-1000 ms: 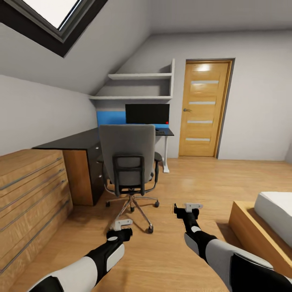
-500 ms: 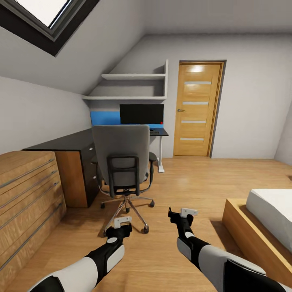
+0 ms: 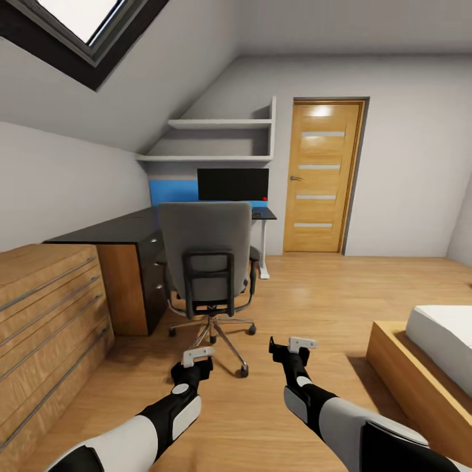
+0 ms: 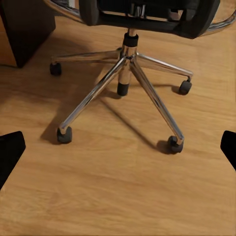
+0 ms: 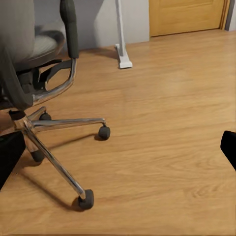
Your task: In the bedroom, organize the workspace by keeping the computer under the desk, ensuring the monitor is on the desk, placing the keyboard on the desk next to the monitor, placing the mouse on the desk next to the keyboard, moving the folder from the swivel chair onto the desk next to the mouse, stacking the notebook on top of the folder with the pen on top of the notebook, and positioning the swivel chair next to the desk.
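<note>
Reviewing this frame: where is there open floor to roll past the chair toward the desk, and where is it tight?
Open wooden floor lies between the swivel chair and the bed, running to the door. It is tight on the other side, where the chair sits close to the desk and the wooden drawer chest.

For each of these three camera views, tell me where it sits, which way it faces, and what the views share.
Head view: high on the robot, facing forward and down at the chair, desk, monitor and door; both arms show, left claw and right claw open.
Left wrist view: low, facing the chair's chrome base; black fingertips at the edges.
Right wrist view: low, facing the chair's side and white desk leg.
All share the chair.
</note>
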